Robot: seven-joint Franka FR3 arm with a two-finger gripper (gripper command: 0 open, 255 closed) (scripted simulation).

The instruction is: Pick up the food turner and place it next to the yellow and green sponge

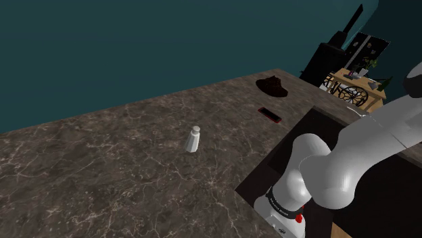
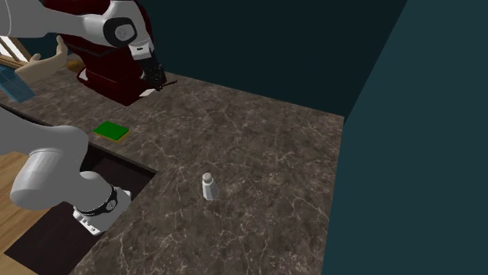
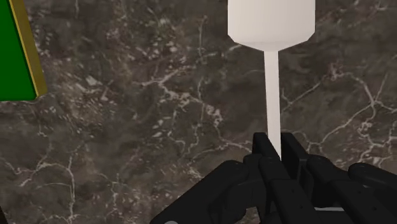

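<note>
I am working in a home kitchen. Under the arm runs a long countertop (image 1: 122, 162) of dark stone veined in white, set against teal walls (image 1: 135, 40), with a dark sunken recess (image 2: 47, 230) cut into it. Some of the small things on it are kitchen things. A white shaker (image 1: 193, 139) stands upright and a green sponge (image 2: 111, 130) with a yellow edge lies flat. I also see a white food turner (image 3: 271, 25), and what looks like a bulky dark red appliance (image 2: 105, 74) at the far end. Beyond the counter I see wood flooring (image 2: 19, 168) and a wooden rack (image 1: 355, 88) with a bottle and a plant, as in a lived-in house.
</note>
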